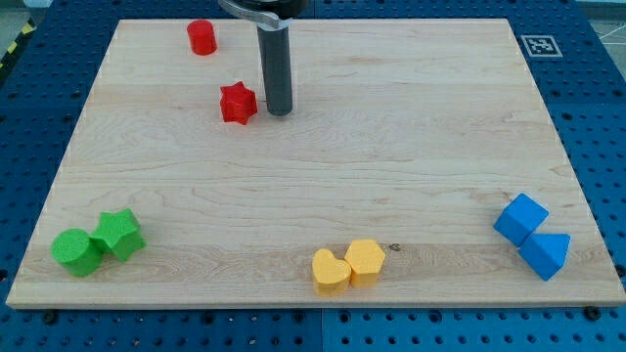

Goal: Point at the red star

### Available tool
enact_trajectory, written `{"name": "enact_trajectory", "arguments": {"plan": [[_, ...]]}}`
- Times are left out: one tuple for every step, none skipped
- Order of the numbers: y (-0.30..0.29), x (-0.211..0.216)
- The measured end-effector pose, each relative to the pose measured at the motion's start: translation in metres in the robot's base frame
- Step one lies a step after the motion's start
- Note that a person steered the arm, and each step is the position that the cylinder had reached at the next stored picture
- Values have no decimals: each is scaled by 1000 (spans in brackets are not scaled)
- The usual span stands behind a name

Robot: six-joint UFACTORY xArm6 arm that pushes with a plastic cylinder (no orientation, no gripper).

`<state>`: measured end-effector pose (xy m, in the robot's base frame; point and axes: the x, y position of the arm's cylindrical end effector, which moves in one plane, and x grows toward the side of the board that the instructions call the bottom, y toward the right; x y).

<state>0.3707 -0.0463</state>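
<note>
Camera view: red star (238, 103) sat upper left of the table (313, 176), my tip (280, 111) just beside it on its right, small gap. No hand fitted, so nothing grasped. Risk: any leftward drift would nudge the star; red cylinder (201, 37) sat farther up-left.

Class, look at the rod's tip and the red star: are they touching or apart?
Apart. The camera view shows a thin strip of bare wood between my tip and the red star, which lies just to the view's left of it.
</note>
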Motion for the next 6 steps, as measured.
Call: {"name": "enact_trajectory", "arguments": {"plan": [[0,-58],[-8,-103],[-44,-99],[-89,-68],[-116,-42],[-121,-25]]}}
